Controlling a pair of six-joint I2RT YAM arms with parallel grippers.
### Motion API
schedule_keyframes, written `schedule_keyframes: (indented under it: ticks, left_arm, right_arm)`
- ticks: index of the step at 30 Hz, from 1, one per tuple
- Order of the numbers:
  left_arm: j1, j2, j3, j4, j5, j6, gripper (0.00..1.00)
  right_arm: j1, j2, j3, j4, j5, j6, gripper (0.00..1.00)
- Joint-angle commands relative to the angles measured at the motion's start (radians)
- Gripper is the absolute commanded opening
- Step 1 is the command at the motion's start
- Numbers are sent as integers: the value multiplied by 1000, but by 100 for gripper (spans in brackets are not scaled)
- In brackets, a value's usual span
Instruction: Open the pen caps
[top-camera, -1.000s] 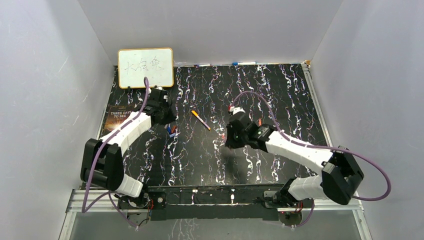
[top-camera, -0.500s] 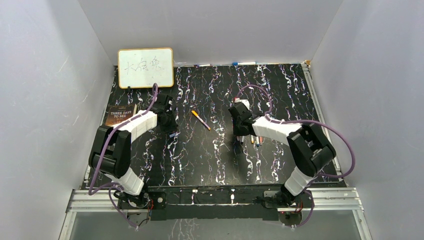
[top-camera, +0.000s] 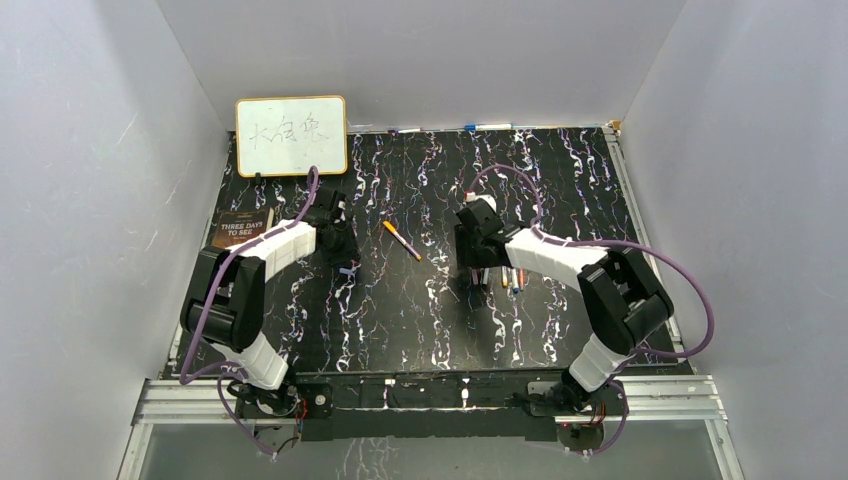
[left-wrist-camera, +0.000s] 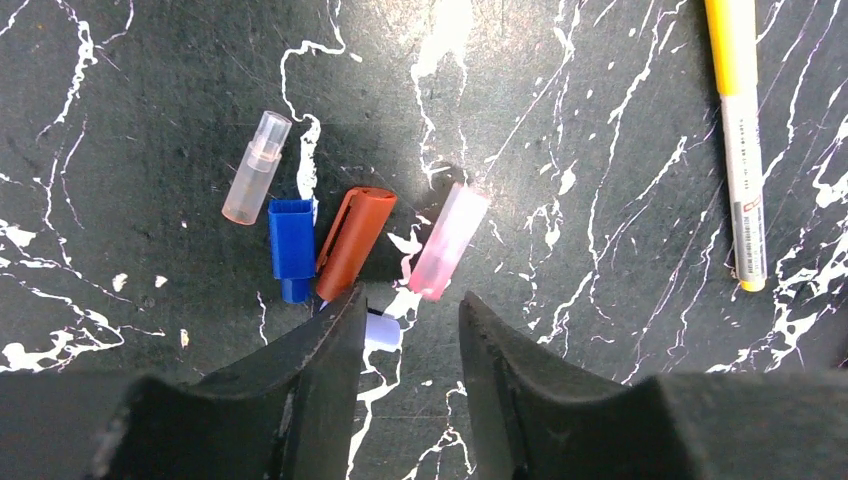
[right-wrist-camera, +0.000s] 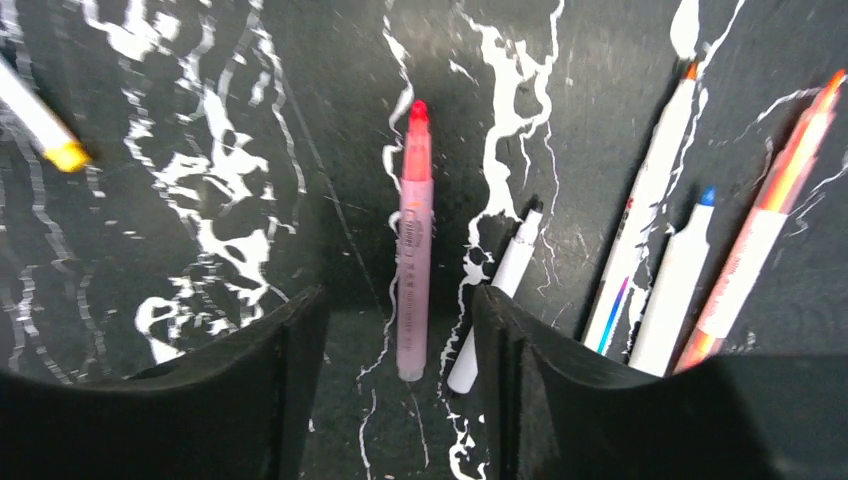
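Loose pen caps lie on the black marbled table in the left wrist view: a clear cap (left-wrist-camera: 256, 168), a blue one (left-wrist-camera: 291, 243), an orange-red one (left-wrist-camera: 355, 243) and a pink one (left-wrist-camera: 448, 240). A pale cap (left-wrist-camera: 383, 332) is partly hidden under one finger. My left gripper (left-wrist-camera: 412, 305) hangs open just short of them, holding nothing. My right gripper (right-wrist-camera: 400, 305) is open over an uncapped pink pen (right-wrist-camera: 414, 250) with a red tip, which lies on the table between the fingers. In the top view the left gripper (top-camera: 345, 255) and right gripper (top-camera: 478, 265) are low, far apart.
Right of the pink pen lie several uncapped pens: a black-tipped white one (right-wrist-camera: 500, 290), an orange-tipped one (right-wrist-camera: 645, 210), a blue-tipped one (right-wrist-camera: 675, 290) and an orange-bodied one (right-wrist-camera: 770, 220). A yellow-and-white pen (top-camera: 401, 240) lies between the arms. Whiteboard (top-camera: 291, 135) and book (top-camera: 240, 230) sit at the back left.
Both arms have come down, the left to the cap pile and the right to the row of pens. Both grippers have opened; the pink pen now lies free on the table.
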Motion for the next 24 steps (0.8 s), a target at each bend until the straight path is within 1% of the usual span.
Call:
schedule_keyframes:
  ticks: [1,4,6,8,12,14,15,17,19,20,24]
  left_arm:
    - [-3,-44,6,-15,13,3,40]
    - [-3,-70,25,-43,5,3,41]
    - [-3,-99,46,-69,-5,3,42]
    - [-4,-132,67,-93,-7,-1,44]
    - [-3,-207,99,-138,-1,-15,54]
    - [-3,-246,106,-163,7,-22,56]
    - [-3,-266,106,-172,12,-23,61]
    - [-3,-302,101,-197,16,-26,77]
    - [-3,-341,86,-207,24,-28,89]
    - [-3,-362,76,-208,31,-30,97]
    - [-3,-418,48,-221,53,-51,98]
  right_arm:
    - [-3,-66,150,-58,-25,-58,56]
    - [1,-36,244,-86,-67,-97,62]
    - [3,3,301,-72,-128,-129,63]
    - [9,62,345,-70,-190,-156,63]
    - [29,196,439,-61,-226,-192,61]
    - [36,252,477,-62,-249,-207,57]
    - [39,278,496,-65,-250,-208,55]
    - [44,320,519,-64,-258,-211,55]
    - [50,344,532,-52,-259,-213,55]
    - [55,355,537,-40,-260,-215,55]
    - [83,400,575,-28,-258,-227,56]
